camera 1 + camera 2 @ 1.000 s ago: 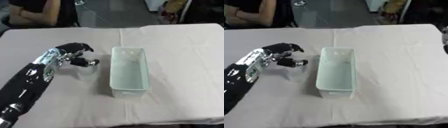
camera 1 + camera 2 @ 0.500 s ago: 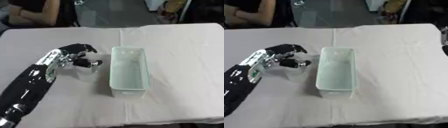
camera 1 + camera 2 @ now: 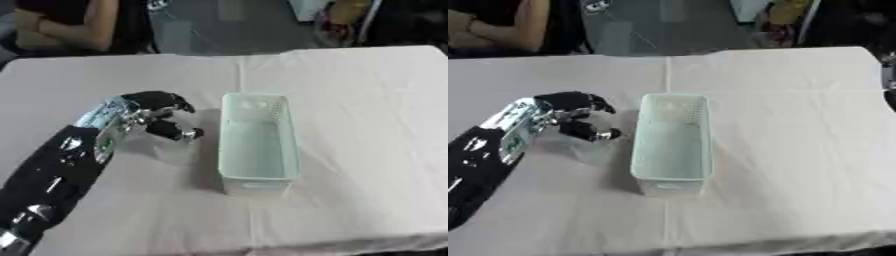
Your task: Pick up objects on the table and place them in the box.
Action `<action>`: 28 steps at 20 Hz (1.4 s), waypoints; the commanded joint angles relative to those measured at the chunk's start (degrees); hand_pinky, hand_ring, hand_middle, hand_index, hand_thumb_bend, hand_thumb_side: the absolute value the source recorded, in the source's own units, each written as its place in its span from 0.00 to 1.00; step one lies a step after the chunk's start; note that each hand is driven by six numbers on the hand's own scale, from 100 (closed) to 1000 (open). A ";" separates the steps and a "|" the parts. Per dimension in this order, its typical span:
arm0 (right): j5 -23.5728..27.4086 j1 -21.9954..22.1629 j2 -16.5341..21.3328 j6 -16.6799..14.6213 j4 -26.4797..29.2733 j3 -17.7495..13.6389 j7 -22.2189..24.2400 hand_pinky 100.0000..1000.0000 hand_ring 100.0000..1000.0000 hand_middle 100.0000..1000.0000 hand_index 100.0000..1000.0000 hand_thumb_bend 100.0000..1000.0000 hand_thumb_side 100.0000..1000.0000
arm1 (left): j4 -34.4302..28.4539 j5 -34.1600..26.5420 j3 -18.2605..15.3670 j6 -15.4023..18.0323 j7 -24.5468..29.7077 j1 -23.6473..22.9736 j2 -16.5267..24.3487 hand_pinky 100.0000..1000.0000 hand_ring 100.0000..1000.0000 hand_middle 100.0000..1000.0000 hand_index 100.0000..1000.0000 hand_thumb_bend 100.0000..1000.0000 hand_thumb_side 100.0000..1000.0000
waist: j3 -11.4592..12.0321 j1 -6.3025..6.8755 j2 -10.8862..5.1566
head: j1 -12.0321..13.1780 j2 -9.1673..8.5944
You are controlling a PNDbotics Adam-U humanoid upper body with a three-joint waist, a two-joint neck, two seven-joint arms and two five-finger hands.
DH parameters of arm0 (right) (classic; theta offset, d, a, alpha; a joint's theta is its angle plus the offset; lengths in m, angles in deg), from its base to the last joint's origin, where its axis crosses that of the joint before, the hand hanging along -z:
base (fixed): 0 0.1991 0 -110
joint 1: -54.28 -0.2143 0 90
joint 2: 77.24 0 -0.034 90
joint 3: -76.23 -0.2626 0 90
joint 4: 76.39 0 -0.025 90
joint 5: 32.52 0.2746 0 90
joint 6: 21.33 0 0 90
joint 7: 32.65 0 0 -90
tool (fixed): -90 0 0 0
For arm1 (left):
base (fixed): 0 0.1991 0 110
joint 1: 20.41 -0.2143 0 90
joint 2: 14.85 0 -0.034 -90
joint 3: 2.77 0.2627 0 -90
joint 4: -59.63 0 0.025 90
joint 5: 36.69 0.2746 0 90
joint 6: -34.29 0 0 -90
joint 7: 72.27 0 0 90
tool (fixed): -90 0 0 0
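A pale green box (image 3: pixel 258 145) stands lengthwise in the middle of the table, and I can see nothing inside it. My left hand (image 3: pixel 157 112) hovers just left of the box, level with its far half. The fingers are curled, with the thumb (image 3: pixel 179 132) pointing toward the box wall. A pale, see-through shape (image 3: pixel 178 151) hangs under the fingers, and I cannot make out what it is. My right hand shows only at the right edge of my right eye view.
A light cloth (image 3: pixel 367 115) with a centre fold line covers the table. A person sits with arms folded at the far left edge (image 3: pixel 61 30). My right hand (image 3: pixel 890 82) cuts into the right edge. Bare cloth lies right of the box and in front of it.
My left hand has drifted slightly right, closer to the box's left wall, with its fingers still curled. The box has not moved.
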 commanded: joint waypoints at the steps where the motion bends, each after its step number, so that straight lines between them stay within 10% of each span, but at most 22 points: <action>1: 0.18 -1.04 0.75 -0.05 0.89 -0.18 0.08 0.67 0.87 0.98 1.00 0.00 0.57 | -0.09 1.46 0.01 1.28 0.28 1.79 0.76 0.77 0.83 0.83 0.94 0.99 1.00 | -0.15 0.06 -0.38 | -0.65 -0.04; 22: 0.42 -1.61 0.60 -0.04 0.89 -0.31 0.10 0.67 0.87 0.98 1.00 0.00 0.57 | 6.86 17.82 -1.93 6.63 -2.50 1.64 -2.03 0.67 0.72 0.67 0.84 0.98 0.85 | -0.13 -0.08 -0.03 | -1.56 -0.04; 28: 0.39 -1.54 0.56 0.05 0.89 -0.41 0.05 0.67 0.87 0.98 1.00 0.00 0.57 | 10.45 15.61 -4.28 2.71 -1.47 0.42 -2.65 0.35 0.39 0.52 0.69 0.78 0.41 | 0.09 -0.19 -0.02 | -1.71 -0.04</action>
